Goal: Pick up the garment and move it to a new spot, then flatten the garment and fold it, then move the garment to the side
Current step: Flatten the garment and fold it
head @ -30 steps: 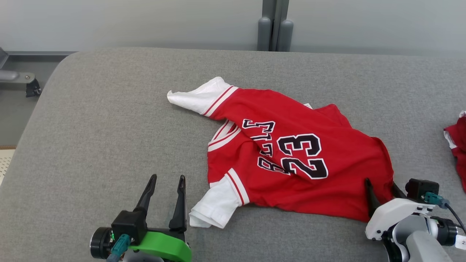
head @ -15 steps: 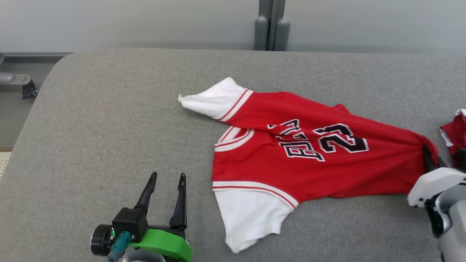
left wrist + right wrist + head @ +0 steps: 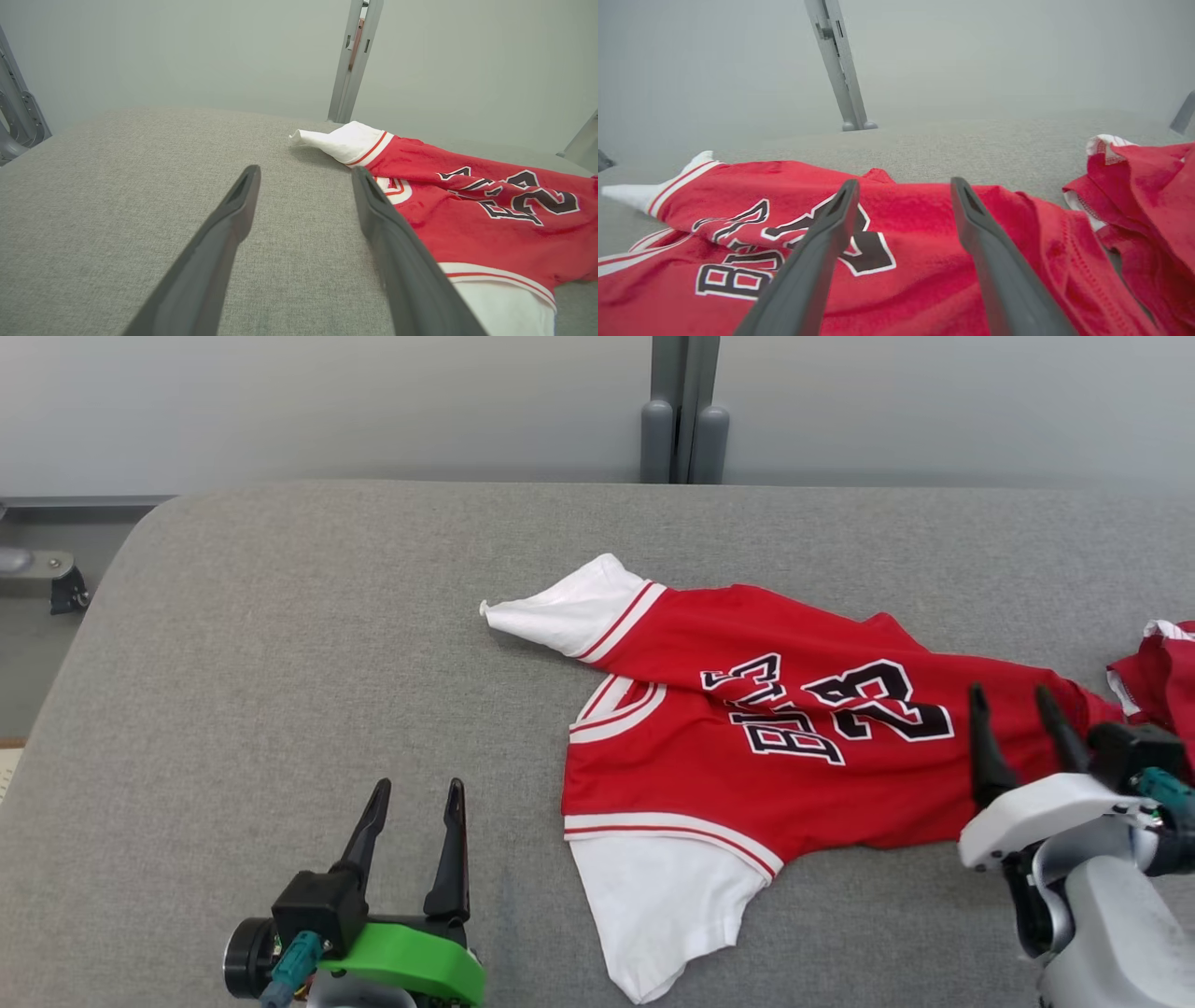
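Red with white sleeves and a black 23, the garment [image 3: 747, 775] lies spread across the right half of the grey fabric worktop [image 3: 280, 635], collar toward the left and hem toward the right. The right gripper [image 3: 1010, 695] hovers over the hem end, fingers spread with nothing between them. The left gripper [image 3: 417, 789] sits at the near left, also spread, apart from the near sleeve. Another red cloth [image 3: 1158, 672] lies bunched at the right edge, just beside the hem.
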Robot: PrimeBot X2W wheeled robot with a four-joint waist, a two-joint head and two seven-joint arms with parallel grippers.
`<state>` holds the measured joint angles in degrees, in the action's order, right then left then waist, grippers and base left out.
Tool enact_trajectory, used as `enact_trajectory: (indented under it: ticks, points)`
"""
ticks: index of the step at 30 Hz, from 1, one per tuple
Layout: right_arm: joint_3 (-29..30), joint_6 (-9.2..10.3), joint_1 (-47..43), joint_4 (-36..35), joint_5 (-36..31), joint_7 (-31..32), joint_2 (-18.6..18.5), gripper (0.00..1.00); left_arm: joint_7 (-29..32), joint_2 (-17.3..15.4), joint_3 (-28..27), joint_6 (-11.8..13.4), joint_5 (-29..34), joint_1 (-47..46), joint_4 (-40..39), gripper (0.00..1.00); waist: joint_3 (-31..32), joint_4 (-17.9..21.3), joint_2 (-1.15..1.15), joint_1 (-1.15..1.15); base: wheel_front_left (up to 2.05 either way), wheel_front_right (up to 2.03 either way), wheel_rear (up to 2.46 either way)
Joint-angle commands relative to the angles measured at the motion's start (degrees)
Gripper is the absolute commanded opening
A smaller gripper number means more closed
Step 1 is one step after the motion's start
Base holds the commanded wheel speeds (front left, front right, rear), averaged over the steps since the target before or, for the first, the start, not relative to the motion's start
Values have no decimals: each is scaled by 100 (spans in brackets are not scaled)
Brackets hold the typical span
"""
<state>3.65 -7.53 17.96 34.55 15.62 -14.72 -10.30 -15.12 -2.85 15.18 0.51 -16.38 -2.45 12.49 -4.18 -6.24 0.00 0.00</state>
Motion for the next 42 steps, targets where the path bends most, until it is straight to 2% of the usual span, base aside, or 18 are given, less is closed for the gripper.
enact_trajectory:
  ticks: [1, 7, 11, 18, 24, 27, 33, 37, 42]
  points:
    - [-160, 9, -237, -298, 135, -38, 63, 100, -1, -11, -32, 31, -32, 55, -28, 100, 55, 74, 0, 0, 0, 0, 0]
    - [-847, 9, -1039, -1435, 451, -49, 256, 100, -1, -10, -76, 41, -114, 34, -64, 100, 77, 226, 0, 0, 0, 0, 0]
    - [-984, 9, -1295, -1665, 465, -51, 365, 100, -2, -10, -42, 9, -167, 11, 14, 100, 50, 366, 0, 0, 0, 0, 0]
    - [-931, 9, -1185, -1778, 393, -52, 326, 100, -1, -10, 112, 88, -271, -351, 607, 100, -41, 664, 0, 0, 0, 0, 0]
    - [-891, 9, -1090, -1836, 331, -51, 283, 100, 155, -13, 646, -89, -540, -1077, 1697, 100, -200, 912, 0, 0, 0, 0, 0]
    - [-925, 9, -1068, -1883, 330, -50, 296, 100, 401, -17, 845, -54, -735, -1505, 2169, 100, -313, 1024, 0, 0, 0, 0, 0]
    - [-939, 9, -1014, -1883, 260, -50, 302, 100, 641, -17, 979, 170, -851, -2205, 3008, 100, -513, 1201, 0, 0, 0, 0, 0]
    - [-837, 8, -964, -1849, 230, -49, 354, 100, 770, -17, 1042, 119, -984, -2483, 3406, 100, -575, 1271, 0, 0, 0, 0, 0]
    - [-861, 9, -952, -1851, 202, -49, 400, 100, 967, -17, 1206, -171, -1155, -2661, 3778, 100, -600, 1332, 0, 0, 0, 0, 0]
